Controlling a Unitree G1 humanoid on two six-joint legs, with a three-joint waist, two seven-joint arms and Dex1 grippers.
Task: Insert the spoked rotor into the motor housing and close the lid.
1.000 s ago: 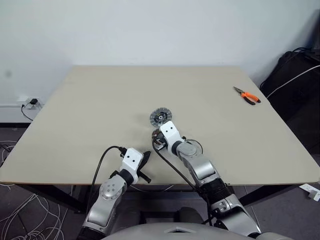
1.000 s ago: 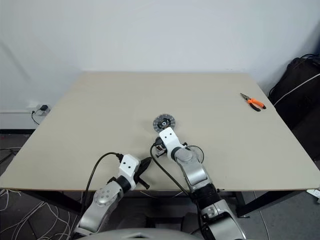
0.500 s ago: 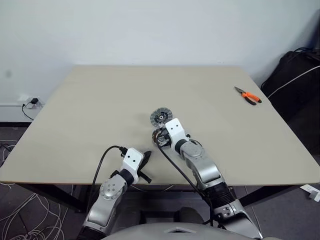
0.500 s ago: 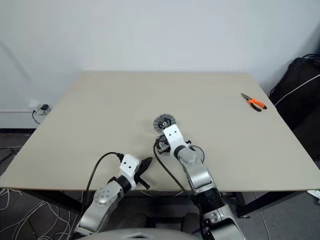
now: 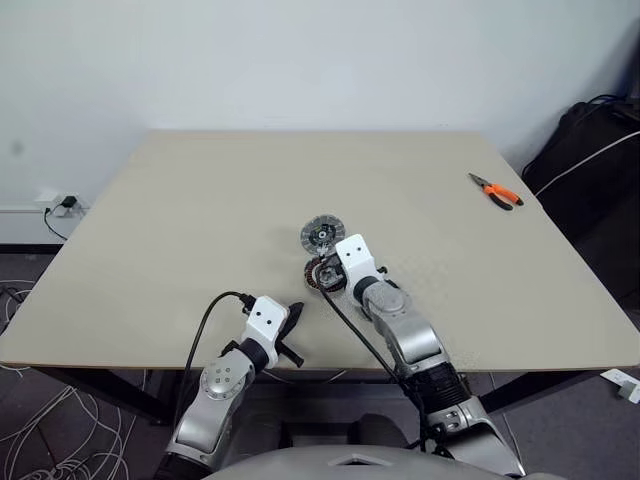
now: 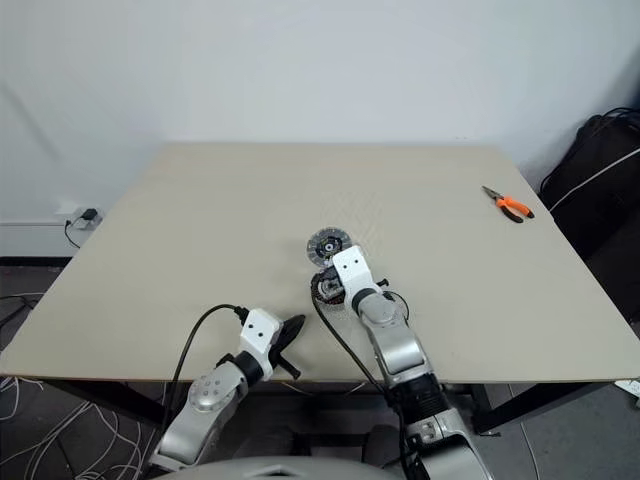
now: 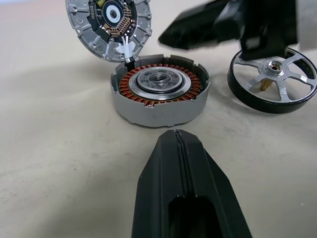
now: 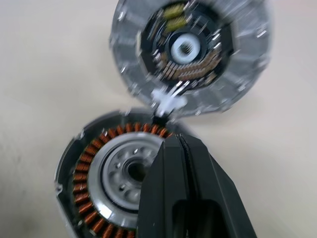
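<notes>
**A:** Two sets of black fingers, both pressed tight together, nothing pinched in either. Nearest, at the front edge of the tabletop (image 5: 200, 220): the left fingers (image 7: 171, 163), held low, aimed forward and a little to the right.

**B:** And just past them?

**A:** The motor housing (image 7: 159, 96), upright on the tabletop and open at the top. Grey outside, with a ring of copper coils around a silver core. Straight ahead of the left fingers and apart from them.

**B:** Where's the spoked rotor?

**A:** Flat on the tabletop just beside the housing, on its right. Spoked rotor (image 7: 272, 82): dark rim, silver spokes facing up, small brass-coloured stub at the hub. Not yet in the housing.

**B:** Then the right fingers?

**A:** Right fingers (image 8: 168, 168) above the housing, slanting down and to the left, tips over the coils near the far rim. Cannot tell whether touching.

**B:** And the lid?

**A:** Still off. Lid (image 7: 109, 25) just beyond the housing, meeting its far rim at a small white tab, ribbed face with the dark centre showing. Hard to say whether flat or tilted.

**B:** Anything farther out?

**A:** Orange-handled pliers (image 5: 494, 191) toward the far right corner, well apart from everything else.
</notes>
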